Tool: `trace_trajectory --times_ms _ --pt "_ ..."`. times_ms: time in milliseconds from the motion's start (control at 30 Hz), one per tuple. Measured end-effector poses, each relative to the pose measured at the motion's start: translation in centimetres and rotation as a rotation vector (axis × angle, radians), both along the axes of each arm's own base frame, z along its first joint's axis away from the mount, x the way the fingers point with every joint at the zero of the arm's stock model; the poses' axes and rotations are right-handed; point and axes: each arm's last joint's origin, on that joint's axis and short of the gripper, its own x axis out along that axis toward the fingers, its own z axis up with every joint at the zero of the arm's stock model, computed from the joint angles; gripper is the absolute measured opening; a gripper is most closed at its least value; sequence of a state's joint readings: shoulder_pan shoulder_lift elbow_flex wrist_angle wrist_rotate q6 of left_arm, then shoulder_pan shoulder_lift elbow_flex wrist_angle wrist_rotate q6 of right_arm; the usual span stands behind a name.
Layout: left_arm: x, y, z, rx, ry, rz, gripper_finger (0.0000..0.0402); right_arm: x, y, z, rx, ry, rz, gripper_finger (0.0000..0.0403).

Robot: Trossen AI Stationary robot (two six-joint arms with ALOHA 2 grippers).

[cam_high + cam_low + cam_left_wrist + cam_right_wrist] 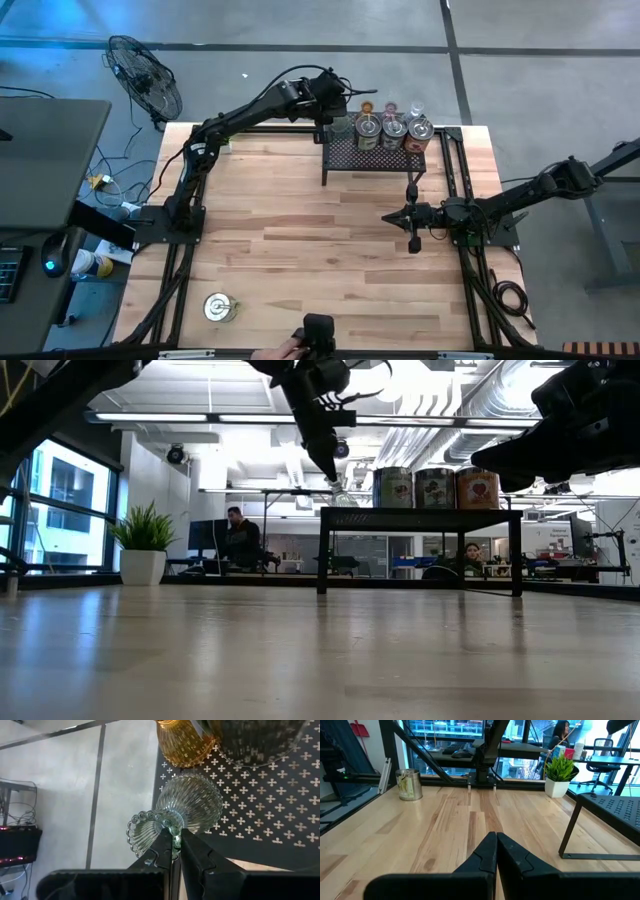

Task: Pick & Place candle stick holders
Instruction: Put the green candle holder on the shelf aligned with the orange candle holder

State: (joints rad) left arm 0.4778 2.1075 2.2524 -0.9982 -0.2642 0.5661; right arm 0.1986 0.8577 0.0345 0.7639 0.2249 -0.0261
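Observation:
My left gripper (338, 125) reaches to the far-left corner of the black mesh rack (375, 155) and is shut on a pale green glass candle stick holder (187, 802). Next to it on the rack stand an amber glass holder (182, 740) and three tin cans (393, 128), with more glass holders (390, 108) behind them. Another tin can (220, 307) stands on the table near the front left. My right gripper (414, 240) is shut on nothing, low over the table at the right. My left gripper pinches the glass holder's narrow waist (174, 829), between its beaded rim (142, 827) and its ribbed body, with the free ends of its two fingers. The fingers slant down from the table's left. The holder is tilted over the rack's corner; whether it touches the mesh cannot be told.
A small potted plant (145, 530) stands at the table's far left. The rack's legs (570, 832) stand on the table ahead of my right gripper. At the near edge a person's hand (285, 350) shows beside a black device (318, 335). Bare wood lies between the arms.

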Motion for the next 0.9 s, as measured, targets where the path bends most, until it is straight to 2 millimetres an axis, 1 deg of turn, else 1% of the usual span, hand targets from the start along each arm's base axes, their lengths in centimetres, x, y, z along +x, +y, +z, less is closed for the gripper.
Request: trace_trajectory --times_ms 300,700,900 --pt "0.01 0.01 0.01 -0.004 -0.009 0.010 0.0040 0.00 0.00 0.00 0.000 0.000 0.000 0.0000" --pt "0.03 0.07 0.10 0.008 -0.015 0.027 0.0045 0.00 0.00 0.01 0.000 -0.001 0.000 0.0000" --pt "0.25 0.10 0.28 0.003 -0.050 0.009 0.0045 0.00 0.00 0.00 0.000 0.000 0.000 0.0000"
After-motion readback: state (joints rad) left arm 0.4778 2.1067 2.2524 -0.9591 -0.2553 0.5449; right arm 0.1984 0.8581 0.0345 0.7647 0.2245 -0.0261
